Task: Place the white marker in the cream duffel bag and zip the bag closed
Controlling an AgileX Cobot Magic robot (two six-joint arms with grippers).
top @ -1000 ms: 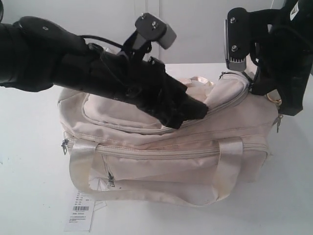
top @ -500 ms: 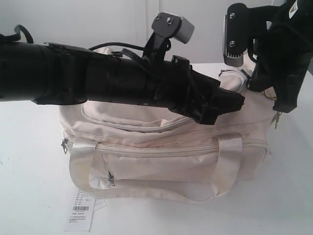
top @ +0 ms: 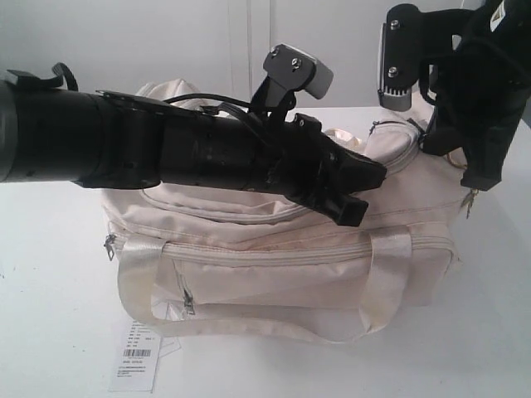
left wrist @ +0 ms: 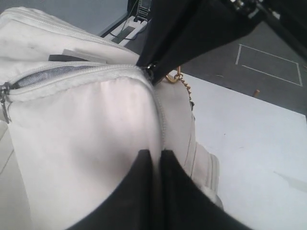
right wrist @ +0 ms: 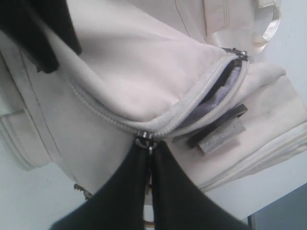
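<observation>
The cream duffel bag (top: 274, 274) lies on the white table (top: 50, 315). Its curved top zipper is partly open, and grey lining (right wrist: 216, 91) shows in the gap. My right gripper (right wrist: 146, 143) is shut on the zipper pull (right wrist: 144, 140) at the bag's right end (top: 430, 148); the left wrist view shows this same grip (left wrist: 151, 72) beside a gold chain (left wrist: 180, 79). My left gripper (left wrist: 154, 153) is shut, its tips pressed on the bag's top flap (top: 355, 203). The white marker is hidden.
A white paper barcode tag (top: 137, 356) hangs off the bag's front left corner onto the table. A second zipper slider (right wrist: 235, 51) sits at the open end of the gap. The strap handle (top: 390, 274) drapes over the bag's front.
The left arm first swung up and right across the bag, then drew back a little left with its tip lower on the flap. The right gripper has hardly moved.
</observation>
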